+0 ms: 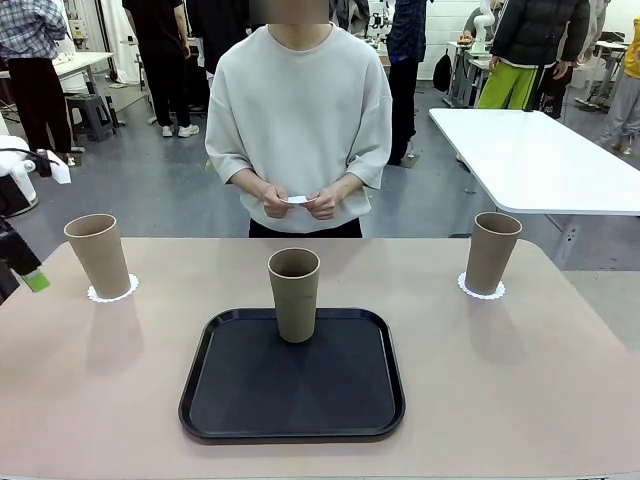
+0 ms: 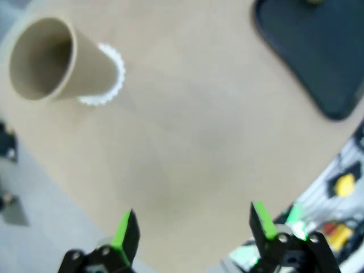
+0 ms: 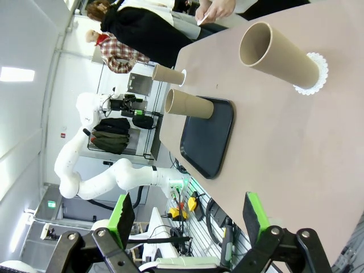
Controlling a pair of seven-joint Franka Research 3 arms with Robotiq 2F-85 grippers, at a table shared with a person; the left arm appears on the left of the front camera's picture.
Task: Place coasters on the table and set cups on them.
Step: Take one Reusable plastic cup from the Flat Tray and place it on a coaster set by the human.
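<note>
With my left arm moving, I am taking in the table (image 1: 560,400) first: a broad beige-tan top, matte, rounded at the corners. A black tray (image 1: 225,400) is lying at its middle, smooth with a raised rim. The middle cup (image 1: 294,295) is standing upright on the tray's far half. The left cup (image 1: 98,255) and the right cup (image 1: 493,252) are each sitting upright on a coaster, out toward the table's two far corners.

The cups are looking light and card-like to me: tall, tapered, handleless, thin-walled, likely denting under a hard squeeze and tipping easily. I am guessing a gentle hold across the mid-body, below the wider rim, is suiting them best.

The left gripper (image 2: 193,219) is hanging over the table's near-left edge with its green pads spread wide and nothing between them. The right gripper (image 3: 189,206) is likewise spread and empty, well apart from the right cup.

The left coaster (image 1: 112,294) and right coaster (image 1: 482,291) are showing as scalloped white paper frills around the cup bases. They seem flimsy, lying too flat to pinch readily. The person's hands (image 1: 322,205) are holding a small white piece, probably the third coaster (image 1: 298,199), above the far edge.
</note>
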